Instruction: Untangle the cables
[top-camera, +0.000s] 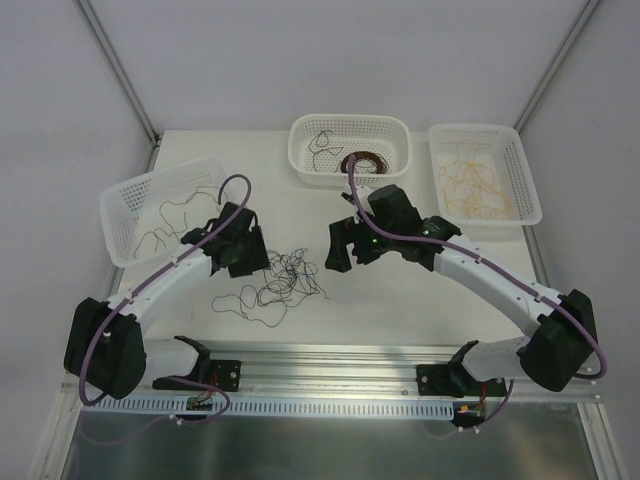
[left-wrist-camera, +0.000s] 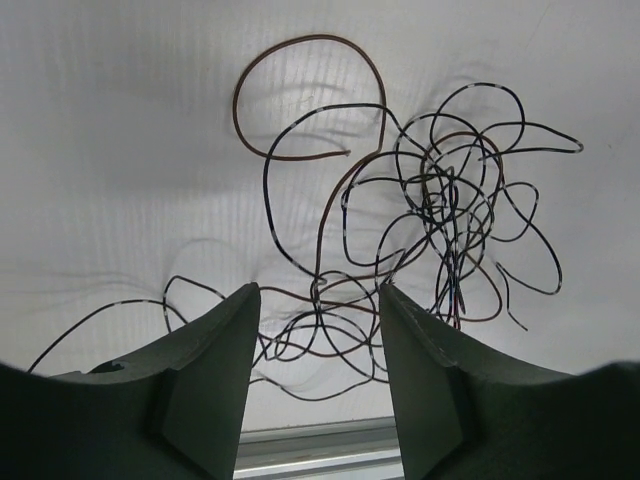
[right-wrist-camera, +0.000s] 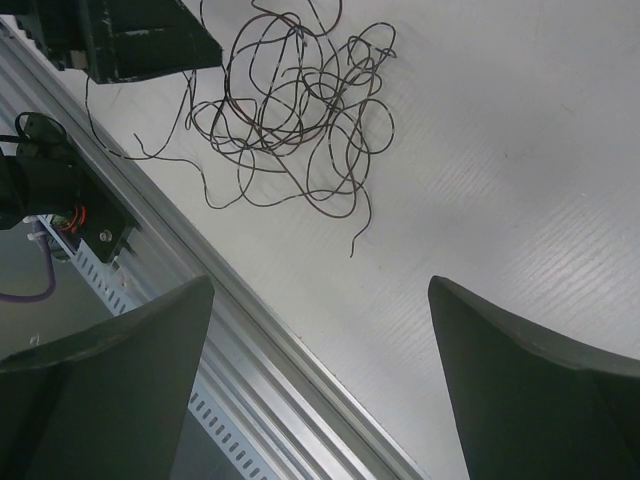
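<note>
A loose clump of thin black and dark brown cables (top-camera: 283, 281) lies on the white table between my two grippers. In the left wrist view the clump (left-wrist-camera: 430, 225) spreads ahead of the fingers, with a brown loop (left-wrist-camera: 310, 95) at its far side. My left gripper (top-camera: 252, 262) is open and empty, just left of the clump, with some strands lying between its fingertips (left-wrist-camera: 318, 300). My right gripper (top-camera: 338, 255) is open wide and empty, right of the clump; its wrist view shows the clump (right-wrist-camera: 295, 110) farther off.
Three white perforated baskets stand at the back: a left one (top-camera: 128, 200) with black strands, a middle one (top-camera: 400, 130) with dark brown strands, a right one (top-camera: 520, 160) with yellow-tan strands. A metal rail (top-camera: 330, 360) runs along the near table edge.
</note>
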